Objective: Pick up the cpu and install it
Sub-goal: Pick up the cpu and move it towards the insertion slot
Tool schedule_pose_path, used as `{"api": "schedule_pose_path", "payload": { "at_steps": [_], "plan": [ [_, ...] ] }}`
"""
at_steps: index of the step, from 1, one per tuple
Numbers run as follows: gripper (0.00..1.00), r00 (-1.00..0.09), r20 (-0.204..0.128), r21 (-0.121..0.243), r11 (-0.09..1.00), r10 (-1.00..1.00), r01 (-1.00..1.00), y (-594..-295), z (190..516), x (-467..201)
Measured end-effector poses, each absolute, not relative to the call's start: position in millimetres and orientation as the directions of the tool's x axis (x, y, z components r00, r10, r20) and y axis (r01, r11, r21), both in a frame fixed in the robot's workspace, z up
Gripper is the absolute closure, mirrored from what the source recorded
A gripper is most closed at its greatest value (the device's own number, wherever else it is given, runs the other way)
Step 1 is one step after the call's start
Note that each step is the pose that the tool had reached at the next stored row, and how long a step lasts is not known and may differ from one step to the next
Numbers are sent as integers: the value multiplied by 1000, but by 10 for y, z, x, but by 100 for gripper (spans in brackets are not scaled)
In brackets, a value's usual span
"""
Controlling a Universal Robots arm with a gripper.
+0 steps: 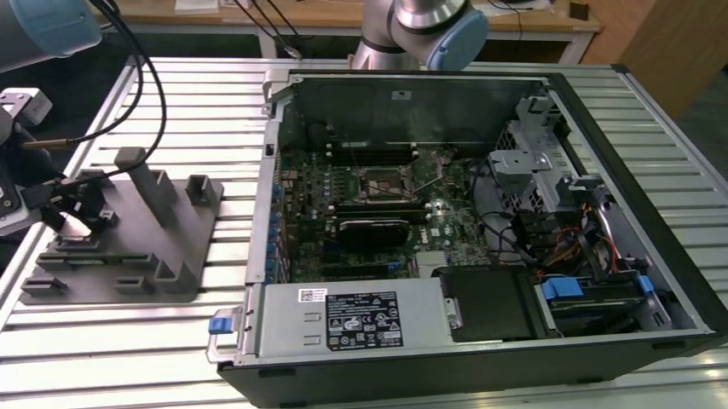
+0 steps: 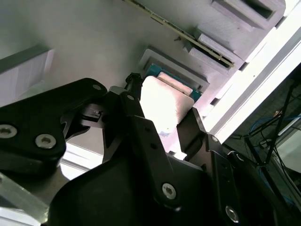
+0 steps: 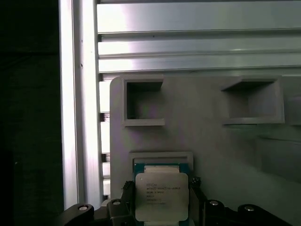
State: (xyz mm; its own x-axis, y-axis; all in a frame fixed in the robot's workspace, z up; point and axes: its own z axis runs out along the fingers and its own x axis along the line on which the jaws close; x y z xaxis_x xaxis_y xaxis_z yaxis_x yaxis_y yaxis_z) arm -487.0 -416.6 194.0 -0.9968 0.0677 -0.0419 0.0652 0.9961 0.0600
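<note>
Black gripper (image 2: 162, 115) closest, jaws pressed on two opposite edges of cpu (image 2: 165, 104), silver lid facing out. Cpu at shallow square pocket of grey fixture tray (image 3: 211, 141); pocket likely there to hold chip square for side grip. Arm (image 1: 34, 30) hangs over tray at exterior view's left, tool apparently pointed down. Motherboard socket (image 1: 379, 181) inside open PC case (image 1: 637, 170), well apart.
</note>
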Motion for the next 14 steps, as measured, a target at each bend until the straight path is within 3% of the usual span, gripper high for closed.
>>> {"api": "schedule_pose_path", "payload": {
  "at_steps": [14],
  "plan": [
    [46, -997, -42, 60, 996, 68, 65, -4165, 2211, -4868]
  ]
}}
